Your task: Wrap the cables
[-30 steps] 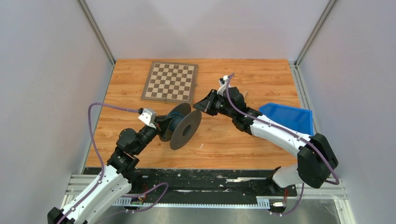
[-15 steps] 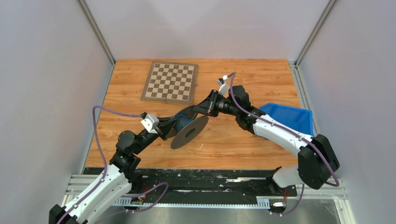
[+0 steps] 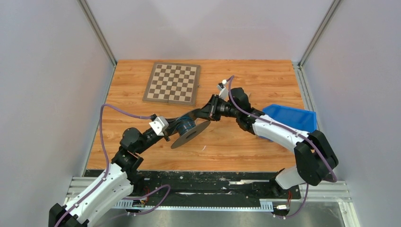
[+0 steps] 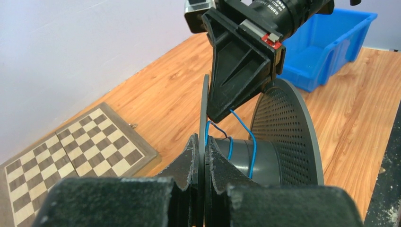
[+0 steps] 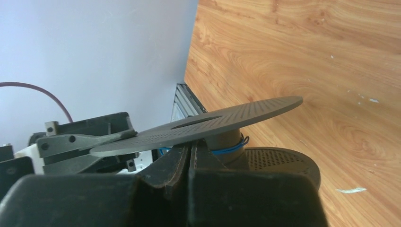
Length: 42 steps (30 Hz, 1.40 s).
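Observation:
A grey spool (image 3: 190, 130) with two perforated flanges is held tilted above the table. A thin blue cable (image 4: 253, 147) is wound loosely round its core and also shows in the right wrist view (image 5: 228, 149). My left gripper (image 4: 202, 142) is shut on the edge of one thin flange (image 4: 204, 101); it also shows in the top view (image 3: 174, 128). My right gripper (image 5: 191, 144) is shut right at the core between the flanges, and the blue cable runs up into its tip (image 4: 231, 111). From above, the right gripper (image 3: 202, 113) touches the spool's far side.
A chessboard (image 3: 172, 82) lies at the back left of the wooden table. A blue bin (image 3: 292, 120) stands at the right, under the right forearm. The table's near edge is a black rail (image 3: 213, 182).
The spool has tipped from nearly upright to a flatter tilt. The right gripper has moved slightly at the spool's core. The left gripper has kept its hold on the flange.

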Available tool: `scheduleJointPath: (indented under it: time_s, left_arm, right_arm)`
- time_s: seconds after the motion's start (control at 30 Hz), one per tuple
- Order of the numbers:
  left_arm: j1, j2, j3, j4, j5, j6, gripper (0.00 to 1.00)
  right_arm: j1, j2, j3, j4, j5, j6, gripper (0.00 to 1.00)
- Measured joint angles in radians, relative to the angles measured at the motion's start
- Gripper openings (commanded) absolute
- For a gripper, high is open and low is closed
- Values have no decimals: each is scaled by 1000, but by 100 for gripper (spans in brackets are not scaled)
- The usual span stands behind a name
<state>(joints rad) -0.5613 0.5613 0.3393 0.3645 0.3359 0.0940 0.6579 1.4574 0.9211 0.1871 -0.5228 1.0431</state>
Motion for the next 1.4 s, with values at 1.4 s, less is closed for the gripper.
scheduleJointPath:
  time_s: [1.4]
  left_arm:
    - [-4,119,113,-220,-66,12,0]
  right_arm:
    - [-60,58,-67,76,-72,-9,19]
